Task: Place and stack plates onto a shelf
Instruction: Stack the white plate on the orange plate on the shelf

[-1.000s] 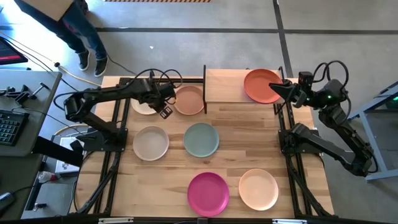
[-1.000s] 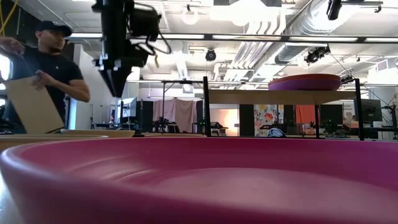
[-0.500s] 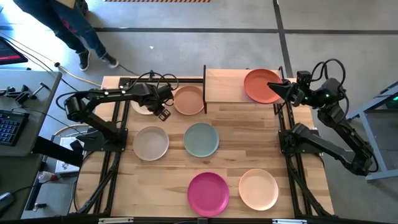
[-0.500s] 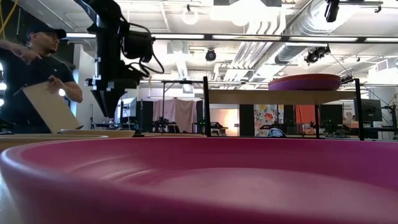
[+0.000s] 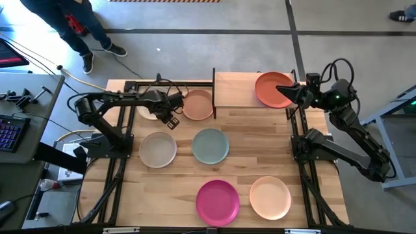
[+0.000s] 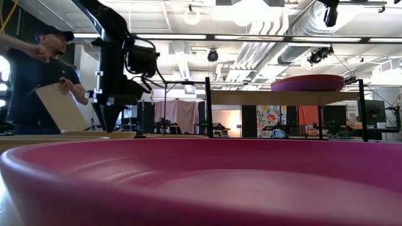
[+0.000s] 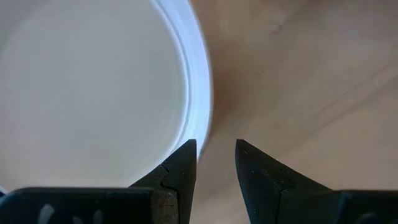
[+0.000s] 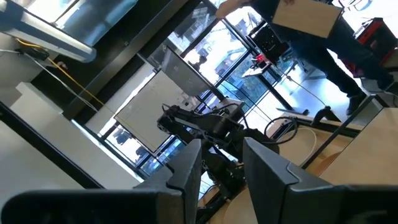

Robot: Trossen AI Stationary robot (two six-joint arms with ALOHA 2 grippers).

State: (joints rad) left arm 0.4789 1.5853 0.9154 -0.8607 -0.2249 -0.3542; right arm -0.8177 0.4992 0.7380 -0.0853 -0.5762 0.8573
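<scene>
The counter [image 5: 175, 182] is a light-wood top carrying six plates laid flat and well apart. The shelf [image 5: 234, 90], a light-wood board on thin black uprights, stands at the far edge; a rust-orange plate [image 5: 272, 90] sits on its right end, and the low view shows it stacked on a purple plate [image 6: 301, 87]. Since a second ago the left arm has come down, so the left gripper [image 5: 170, 116] now hangs low at the rim of the cream plate [image 5: 151, 110], far left of the counter; the right arm has barely shifted. The left wrist view shows its jaws slightly parted with nothing between them, one tip over that plate's white rim. The right gripper [image 5: 290, 93] rests at the right edge of the rust-orange plate; its jaws stand parted, and whether they grip the rim cannot be told. The plates are round, matte and shallow-rimmed: magenta plate [image 5: 218, 200] and pale pink plate [image 5: 270, 197] at the near edge, grey-teal plate [image 5: 210, 145] and beige plate [image 5: 158, 149] mid-counter, peach plate [image 5: 198, 104] just left of the shelf. A person [image 6: 38, 75] beyond the counter holds a cardboard sheet. No legible writing.
</scene>
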